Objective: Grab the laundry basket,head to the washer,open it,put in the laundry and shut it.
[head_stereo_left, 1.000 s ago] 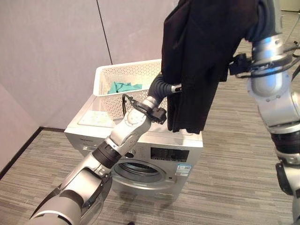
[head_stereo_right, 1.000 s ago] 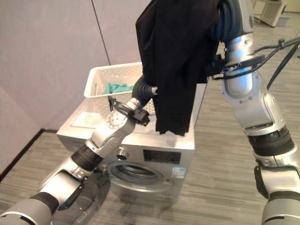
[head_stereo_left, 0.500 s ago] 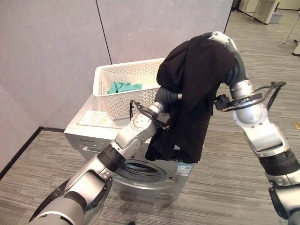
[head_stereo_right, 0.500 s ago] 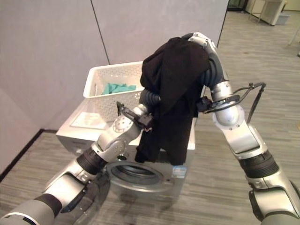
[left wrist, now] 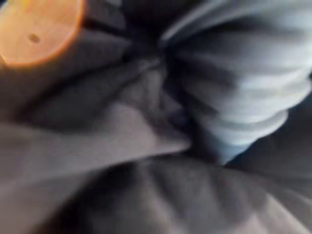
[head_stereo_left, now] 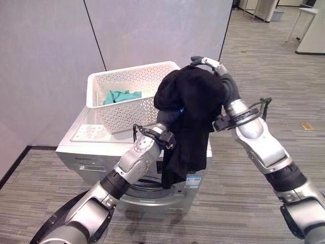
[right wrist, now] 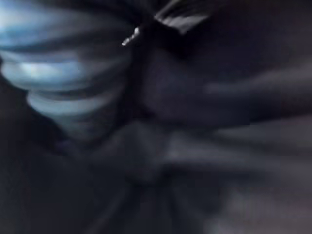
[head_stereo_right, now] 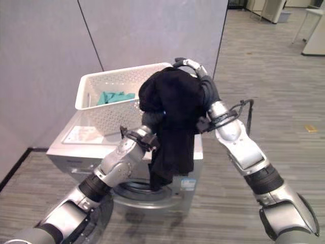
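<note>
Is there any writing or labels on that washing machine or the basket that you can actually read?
None can be read.
Washer: print on its front panel, too small to read.
Blue-and-white sticker on the washer's front: too small to read.
Sheet on the washer's top: print too blurred to read.
White basket: no writing to be seen.

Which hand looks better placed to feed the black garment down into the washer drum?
Probably the left: its arm runs low, just above the washer opening, with the hand buried in the black garment. The right hand sits high, atop the bundle.
</note>
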Motion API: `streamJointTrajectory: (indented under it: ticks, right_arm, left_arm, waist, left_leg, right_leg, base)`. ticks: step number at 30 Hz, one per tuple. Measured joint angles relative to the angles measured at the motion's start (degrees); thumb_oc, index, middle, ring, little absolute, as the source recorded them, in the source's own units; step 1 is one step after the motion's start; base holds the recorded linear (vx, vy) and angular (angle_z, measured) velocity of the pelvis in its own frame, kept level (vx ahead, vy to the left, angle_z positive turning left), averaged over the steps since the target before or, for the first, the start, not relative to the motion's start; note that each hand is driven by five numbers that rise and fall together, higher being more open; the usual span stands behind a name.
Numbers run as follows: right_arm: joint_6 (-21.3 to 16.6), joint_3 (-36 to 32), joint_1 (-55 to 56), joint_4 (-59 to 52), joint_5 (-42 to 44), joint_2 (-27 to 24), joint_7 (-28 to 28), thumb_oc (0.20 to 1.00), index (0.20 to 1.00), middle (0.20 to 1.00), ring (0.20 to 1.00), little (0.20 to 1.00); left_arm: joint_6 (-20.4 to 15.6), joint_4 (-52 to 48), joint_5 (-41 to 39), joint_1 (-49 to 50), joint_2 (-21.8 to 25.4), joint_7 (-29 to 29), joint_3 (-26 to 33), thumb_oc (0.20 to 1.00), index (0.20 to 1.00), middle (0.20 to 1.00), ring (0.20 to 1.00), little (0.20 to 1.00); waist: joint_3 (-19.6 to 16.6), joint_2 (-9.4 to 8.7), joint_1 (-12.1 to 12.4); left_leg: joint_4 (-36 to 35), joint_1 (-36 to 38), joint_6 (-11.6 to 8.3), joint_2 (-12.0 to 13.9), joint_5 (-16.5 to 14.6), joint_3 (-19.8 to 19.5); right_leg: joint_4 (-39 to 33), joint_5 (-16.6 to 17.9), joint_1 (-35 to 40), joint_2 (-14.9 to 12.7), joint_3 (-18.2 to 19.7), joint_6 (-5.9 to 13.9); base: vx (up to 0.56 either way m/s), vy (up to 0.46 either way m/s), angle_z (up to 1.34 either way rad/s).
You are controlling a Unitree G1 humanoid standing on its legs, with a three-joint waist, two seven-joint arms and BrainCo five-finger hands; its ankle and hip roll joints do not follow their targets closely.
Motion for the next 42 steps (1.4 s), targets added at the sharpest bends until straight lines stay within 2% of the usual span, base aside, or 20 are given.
streamJointTrajectory:
  ticks: [8, 14, 17, 23, 24, 26, 27, 31, 32, 35, 37, 39, 41, 42]
  right_arm:
    - [-0.1, -2.0, 4.2, 0.2, 2.8, 5.6, 0.0, 1.0, 1.0, 1.0, 1.0, 1.0]
    - [-2.8, -6.9, 11.4, -1.3, 2.8, 7.7, 1.9, 1.0, 1.0, 1.0, 1.0, 1.0]
    - [-3.4, -11.6, 16.3, -2.0, 2.8, 7.6, 2.6, 1.0, 1.0, 1.0, 1.0, 1.0]
    - [-3.6, -22.5, 25.9, -3.1, 2.6, 7.5, 2.4, 1.0, 1.0, 1.0, 1.0, 1.0]
    - [-3.6, -27.3, 30.1, -3.5, 0.8, 7.5, 1.8, 1.0, 1.0, 1.0, 1.0, 1.0]
    - [-3.5, -30.3, 32.5, -3.7, -0.8, 7.4, 0.0, 1.0, 1.0, 1.0, 1.0, 1.0]
    - [-3.5, -34.2, 36.6, -5.0, -4.0, 7.1, -0.4, 1.0, 1.0, 1.0, 1.0, 1.0]
    - [-2.7, -40.9, 47.9, -3.8, -10.9, 6.9, -3.5, 1.0, 1.0, 1.0, 1.0, 1.0]
    - [-1.4, -42.8, 52.8, -1.8, -13.1, 7.2, -3.9, 1.0, 1.0, 1.0, 1.0, 1.0]
    - [2.0, -43.4, 57.0, 5.9, -16.7, 7.9, -4.9, 1.0, 1.0, 1.0, 1.0, 1.0]
    - [2.4, -42.6, 59.4, 14.8, -19.5, 10.3, -5.1, 1.0, 1.0, 1.0, 1.0, 1.0]
    - [4.6, -40.6, 59.9, 21.7, -19.8, 11.5, -4.9, 1.0, 1.0, 1.0, 1.0, 1.0]
    - [4.7, -36.4, 57.3, 35.3, -19.8, 12.3, -4.6, 1.0, 1.0, 1.0, 1.0, 1.0]
    - [4.2, -35.6, 56.6, 38.4, -19.9, 12.3, -4.6, 1.0, 1.0, 1.0, 1.0, 1.0]
  left_arm:
    - [-0.4, -1.2, 0.7, 4.6, -2.5, 0.0, 0.4, 0.2, 0.2, 0.2, 0.2, 0.2]
    - [-0.5, -2.7, 2.3, 9.9, -3.3, 0.0, 3.4, 0.2, 0.2, 0.2, 0.2, 0.2]
    - [-0.9, -2.8, 2.6, 10.5, -3.3, 0.0, 5.2, 0.2, 0.2, 0.2, 0.2, 0.2]
    - [-2.0, -3.1, 2.8, 10.5, -2.4, -0.1, 9.6, 0.2, 0.2, 0.2, 0.2, 0.2]
    - [-2.2, -5.0, 3.2, 11.2, -1.3, -0.1, 11.7, 0.2, 0.2, 0.2, 0.2, 0.2]
    - [-2.8, -6.3, 4.6, 11.8, 0.3, -0.1, 13.8, 0.2, 0.2, 0.2, 0.2, 0.2]
    - [-2.9, -8.4, 5.3, 13.0, 0.9, -0.1, 15.8, 0.2, 0.2, 0.2, 0.2, 0.2]
    - [-4.1, -14.4, 7.5, 20.2, 1.6, -0.8, 20.8, 0.2, 0.2, 0.2, 0.2, 0.2]
    - [-4.2, -16.7, 8.1, 24.8, 1.2, -1.7, 22.6, 0.2, 0.2, 0.2, 0.2, 0.2]
    - [-4.0, -18.1, 9.0, 32.4, 1.3, -3.1, 23.4, 0.2, 0.2, 0.2, 0.2, 0.2]
    - [-4.0, -20.7, 9.0, 41.2, 1.3, -6.9, 23.7, 0.2, 0.2, 0.2, 0.2, 0.2]
    - [-3.2, -20.5, 9.0, 44.8, 1.4, -7.4, 23.7, 0.2, 0.2, 0.2, 0.2, 0.2]
    - [-2.8, -20.6, 9.0, 47.8, 1.7, -9.3, 24.6, 0.2, 0.2, 0.2, 0.2, 0.2]
    - [-2.7, -20.7, 9.0, 48.2, 1.8, -9.7, 25.0, 0.2, 0.2, 0.2, 0.2, 0.2]
  waist:
    - [0.1, -0.33, 0.1]
    - [0.0, -0.46, -0.1]
    - [0.1, -0.83, -0.1]
    - [0.1, -0.98, -2.0]
    - [0.1, -0.92, -2.9]
    - [0.2, -0.86, -4.2]
    - [0.2, -0.8, -4.8]
    - [0.3, -0.59, -6.2]
    - [0.4, -0.5, -6.5]
    - [0.6, -0.74, -6.3]
    - [0.7, -0.7, -4.6]
    - [1.1, -0.58, -2.8]
    - [1.5, -1.02, -1.0]
    - [1.7, -1.17, 0.1]
  left_leg:
    - [0.0, 0.1, 0.11, -0.1, -0.1, 0.6]
    - [-0.2, 0.2, 0.14, -0.1, -0.4, 1.1]
    - [-0.3, 0.2, 0.15, -0.1, -0.4, 1.1]
    - [-0.3, 0.2, 0.18, -0.2, -0.5, 1.3]
    - [-0.3, 0.1, 0.16, -0.2, -0.5, 1.5]
    - [-0.3, 0.4, 0.12, -0.1, -0.5, 2.7]
    - [-0.3, 1.0, 0.11, -0.1, -0.7, 3.0]
    - [-0.4, 1.2, -0.05, 0.0, -1.4, 4.2]
    - [-0.4, 1.2, 0.02, 0.0, -1.8, 4.3]
    - [-0.4, 0.8, -0.01, 0.0, -2.2, 4.4]
    - [-0.4, 0.0, -0.1, 0.1, -2.1, 4.1]
    - [-0.4, -0.3, -0.05, 0.1, -2.0, 3.9]
    - [-0.4, -1.6, -0.23, 0.0, -1.8, 2.7]
    - [-0.4, -1.9, -0.08, -0.1, -1.6, 2.4]
  right_leg:
    - [0.0, 0.2, -0.1, -0.2, 0.3, 0.16]
    - [0.0, 0.2, -0.1, -0.1, 1.1, 0.2]
    - [0.0, 0.2, -0.1, -0.2, 1.1, 0.21]
    - [0.0, 0.3, -0.3, -0.3, 1.3, 0.31]
    - [0.0, 0.3, -0.6, -0.3, 1.5, 0.31]
    - [0.0, 0.4, -0.9, -0.3, 2.2, 0.32]
    - [0.0, 0.4, -0.9, -0.3, 2.8, 0.34]
    - [0.0, 0.2, -1.0, -0.2, 4.2, 0.61]
    - [0.0, 0.1, -1.1, -0.1, 4.4, 0.6]
    - [0.0, 0.0, -1.5, -0.1, 4.5, 0.56]
    - [0.0, 0.0, -2.1, 0.0, 4.3, 0.54]
    - [0.0, 0.0, -2.3, 0.0, 4.1, 0.49]
    - [0.0, 0.0, -2.7, -0.2, 2.6, 0.55]
    - [0.0, 0.0, -2.8, -0.3, 2.2, 0.54]
  base:
    - [0.0, 0.002, -0.02]
    - [0.0, -0.005, -0.05]
    - [0.0, 0.0, 0.0]
    - [0.0, 0.0, -0.01]
    - [0.01, -0.002, -0.12]
    - [0.01, -0.008, -0.21]
    - [0.01, -0.017, -0.26]
    - [0.0, -0.032, -0.18]
    - [-0.01, -0.045, -0.06]
    - [-0.04, -0.061, -0.03]
    - [-0.07, -0.062, 0.06]
    - [-0.06, -0.041, 0.07]
    - [-0.07, -0.045, 0.3]
    - [-0.09, -0.07, 0.29]
